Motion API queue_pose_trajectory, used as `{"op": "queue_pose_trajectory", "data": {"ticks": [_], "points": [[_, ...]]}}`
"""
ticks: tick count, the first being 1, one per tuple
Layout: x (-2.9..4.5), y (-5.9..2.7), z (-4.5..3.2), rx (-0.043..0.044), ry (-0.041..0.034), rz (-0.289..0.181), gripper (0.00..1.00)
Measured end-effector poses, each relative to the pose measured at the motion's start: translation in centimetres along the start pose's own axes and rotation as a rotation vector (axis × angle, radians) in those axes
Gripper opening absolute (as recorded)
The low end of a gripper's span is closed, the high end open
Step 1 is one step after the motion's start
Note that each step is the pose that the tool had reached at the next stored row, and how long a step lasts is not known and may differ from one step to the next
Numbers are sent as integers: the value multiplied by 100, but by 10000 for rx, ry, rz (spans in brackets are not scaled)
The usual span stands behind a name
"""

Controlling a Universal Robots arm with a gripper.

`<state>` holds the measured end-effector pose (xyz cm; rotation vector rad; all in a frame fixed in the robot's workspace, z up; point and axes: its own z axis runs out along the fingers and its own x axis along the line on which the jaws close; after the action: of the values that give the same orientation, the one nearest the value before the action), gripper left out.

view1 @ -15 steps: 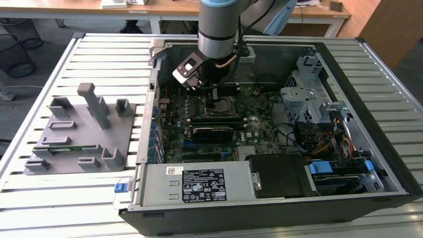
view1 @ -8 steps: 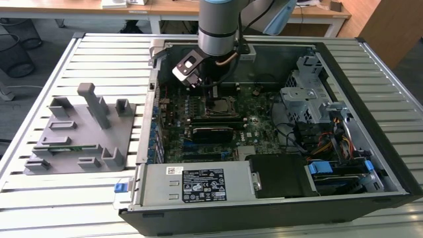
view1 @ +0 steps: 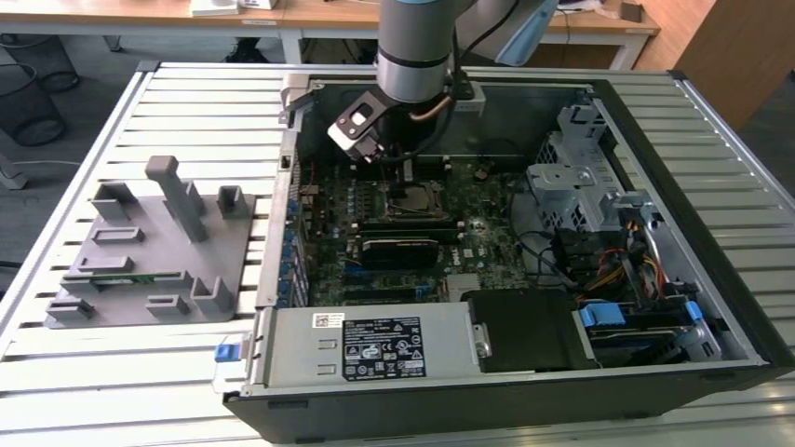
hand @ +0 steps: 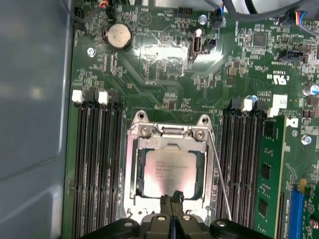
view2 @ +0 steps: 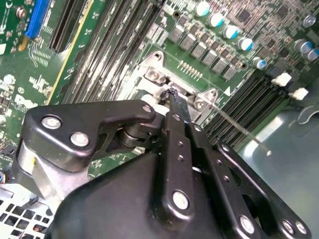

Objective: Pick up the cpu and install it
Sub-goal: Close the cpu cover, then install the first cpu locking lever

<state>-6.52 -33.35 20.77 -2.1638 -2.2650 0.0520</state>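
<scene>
At mobo centre, the cpu lies flat in its socket, square w/ the frame, while the tool, fingers pressed together & holding nothing, has its tips at the cpu's nearest edge.

Small print on the cpu lid and the power supply label cannot be made out.

Your arm comes down almost upright in the exterior view; its wrist is a grey cylinder, with a black-and-white block hanging tilted toward the exterior view's left; your gripper points straight downward; in both wrist views its two thin black fingers are closed together, tip against tip.
</scene>
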Motion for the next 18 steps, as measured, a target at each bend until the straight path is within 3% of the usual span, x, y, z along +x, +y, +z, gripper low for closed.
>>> {"op": "queue_pose_trajectory", "data": {"ticks": [14,18], "points": [[-10,188,-6,207,10,-3,12],[-11,211,-6,222,10,-3,12]]}}
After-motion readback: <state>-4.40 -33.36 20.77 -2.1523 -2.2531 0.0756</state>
